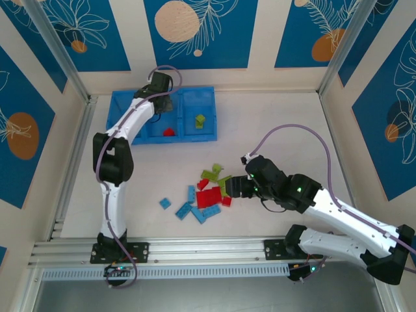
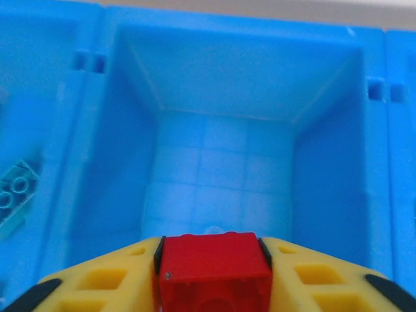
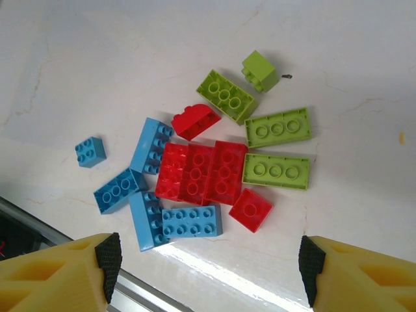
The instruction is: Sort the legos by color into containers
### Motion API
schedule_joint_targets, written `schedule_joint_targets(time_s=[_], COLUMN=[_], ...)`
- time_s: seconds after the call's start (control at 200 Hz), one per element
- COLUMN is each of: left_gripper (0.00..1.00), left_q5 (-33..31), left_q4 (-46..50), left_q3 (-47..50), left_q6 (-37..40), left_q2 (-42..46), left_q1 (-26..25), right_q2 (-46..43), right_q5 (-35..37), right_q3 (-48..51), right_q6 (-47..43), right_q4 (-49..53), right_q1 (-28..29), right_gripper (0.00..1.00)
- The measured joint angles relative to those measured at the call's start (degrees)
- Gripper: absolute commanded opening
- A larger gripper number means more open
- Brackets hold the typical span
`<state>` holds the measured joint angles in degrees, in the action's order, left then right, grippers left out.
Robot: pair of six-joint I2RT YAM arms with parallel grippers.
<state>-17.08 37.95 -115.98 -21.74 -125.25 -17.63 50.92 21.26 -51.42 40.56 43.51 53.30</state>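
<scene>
Recorder: Tray, where is it and what crowds it?

Spotter: Blue tray [image 1: 205, 97] sits far left on the table [image 1: 260, 110], long axis left-right along the back wall. The left arm's forearm crosses it from above and hides much of the left end. Lime green brick [image 1: 200, 119] in the right compartment. Red piece [image 1: 169, 131] by the middle compartment's near wall; can't tell whether it lies there or hangs in the jaws.

Recorder: Left pincer?

Spotter: Left gripper [image 2: 213, 252] is clamped on a red brick [image 2: 214, 279], yellow fingers [image 2: 104, 283] hard against both sides, over the middle compartment [image 2: 221, 169]. The brick looks squarish; long axis not readable. Light blue brick [image 2: 16, 192] lies tilted in the neighbouring compartment at the wrist view's left edge.

Recorder: Right one?

Spotter: Right gripper [image 3: 209, 260] has its jaws wide apart with nothing between them, above the right side of the loose pile. The pile is mid-table, well apart from the tray.

Recorder: Pile layout?

Spotter: Three red bricks side by side at the centre. Blue bricks [image 3: 151, 145] touch their left and lower edges; the lower one lies across the frame, the left one steep. Flat green pieces [image 3: 278, 127], two, just right of them, side by side, long axes parallel across the frame. Green eight-stud brick [image 3: 225, 95] on a diagonal above. Small blue brick [image 3: 90, 151] apart at the left.

Recorder: Surface, room?

Spotter: Table white, faintly veined. Aluminium rail [image 1: 195, 250] along the near edge. Walls cream with blue panels [image 1: 195, 32], white leaf outlines, orange discs.
</scene>
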Motion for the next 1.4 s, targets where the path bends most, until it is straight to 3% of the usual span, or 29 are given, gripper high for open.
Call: schedule_joint_targets(time_s=[0.18, 0.39, 0.56, 0.725, 0.86, 0.975, 1.015, 1.215, 1.4], left_gripper=[0.51, 0.49, 0.45, 0.48, 0.71, 0.82, 0.9, 0.95, 0.78], left_q5=[2.05, 3.63, 0.7, -2.64, -3.28, -2.23, -2.03, -1.36, 0.46], left_q4=[0.35, -0.83, -2.78, 1.4, 4.81, 4.74, 4.31, 0.83, -2.93], left_q3=[2.82, 23.34, 45.51, 61.2, 68.98, 73.94, 75.38, 77.31, 77.61], left_q6=[0.2, -3.93, -10.19, -19.56, -29.79, -39.21, -41.66, -47.47, -49.44], left_q2=[4.63, 27.76, 51.17, 62.42, 64.13, 62.79, 62.16, 56.04, 50.36], left_q1=[-0.85, -3.61, -15.63, -26.97, -33.51, -35.39, -35.41, -35.15, -33.14], right_q2=[-1.68, -1.6, -0.63, 2.82, 6.51, 9.27, 9.94, 10.38, 8.55], right_q5=[0.02, 0.09, 0.22, 0.2, 0.02, -0.48, -0.72, -0.92, -0.87], right_q3=[0.0, 0.15, 0.83, 0.83, 0.74, 0.37, 0.09, -0.26, -0.26], right_q6=[0.39, 0.39, 0.33, -0.31, -1.16, -1.42, -1.53, -1.57, -1.53], right_q4=[0.28, 0.15, -1.66, -2.99, -3.74, -4.13, -4.28, -4.22, -3.54], right_q1=[0.0, 0.0, -0.02, -0.15, -0.44, -0.5, -0.5, -0.48, -0.48], right_gripper=[0.76, 0.76, 0.77, 0.77, 0.77, 0.77, 0.77, 0.78, 0.78])
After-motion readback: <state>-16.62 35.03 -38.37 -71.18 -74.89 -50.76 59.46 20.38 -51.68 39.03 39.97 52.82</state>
